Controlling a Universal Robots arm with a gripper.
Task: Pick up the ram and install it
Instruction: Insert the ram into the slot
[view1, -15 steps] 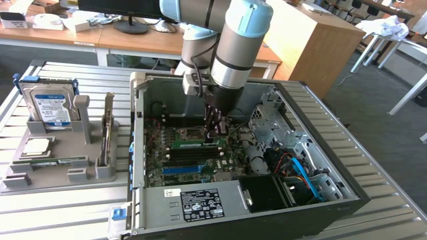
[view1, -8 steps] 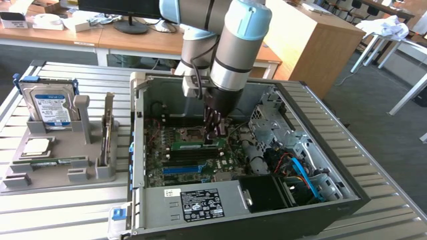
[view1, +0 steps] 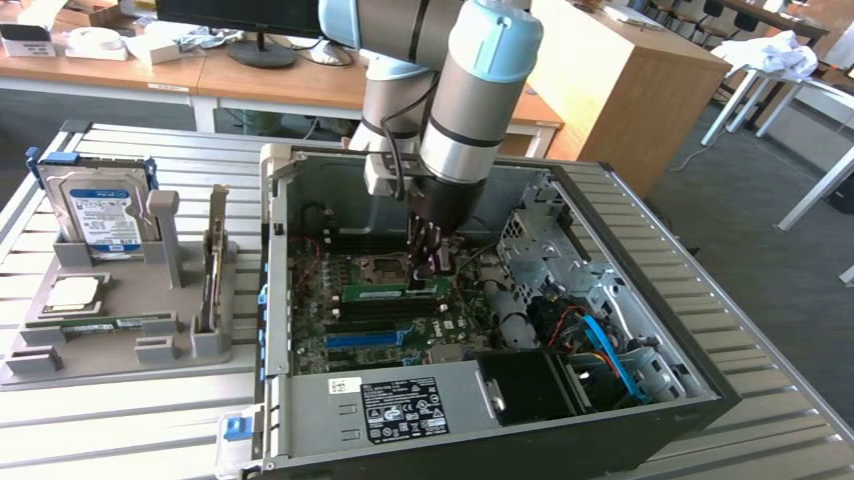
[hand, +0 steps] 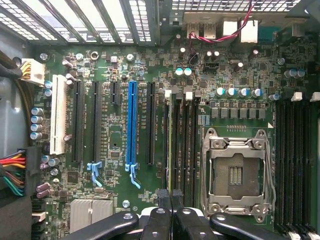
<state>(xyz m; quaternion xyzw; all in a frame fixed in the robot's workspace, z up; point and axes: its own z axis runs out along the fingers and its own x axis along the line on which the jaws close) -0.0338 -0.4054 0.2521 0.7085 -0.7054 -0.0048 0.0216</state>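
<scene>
Green ram (view1: 394, 292) standing on its long edge across the middle of the motherboard (view1: 310, 345), inside the open computer case (view1: 601, 440). Directly over its end toward the exterior view's right: tool (view1: 430, 268), hanging straight down from the arm (view1: 467, 110), dark fingers drawn together and pinched on the board's thin top edge. Fingertips touching the ram.

From the wrist: fingers (hand: 164, 200) pressed side by side, a thin pale-green edge running away from between them along a row of black memory slots, just beside the processor socket (hand: 237, 172).

Long blue slot (view1: 363, 338) parallel to the ram, on the side nearer the exterior camera, apart from it with black slots between.

Case lying flat on the slatted metal table (view1: 761, 350). Well apart, on the exterior view's left: grey tray (view1: 100, 350) carrying a hard drive (view1: 100, 210) upright and a second green stick (view1: 123, 322) standing on its long edge.
</scene>
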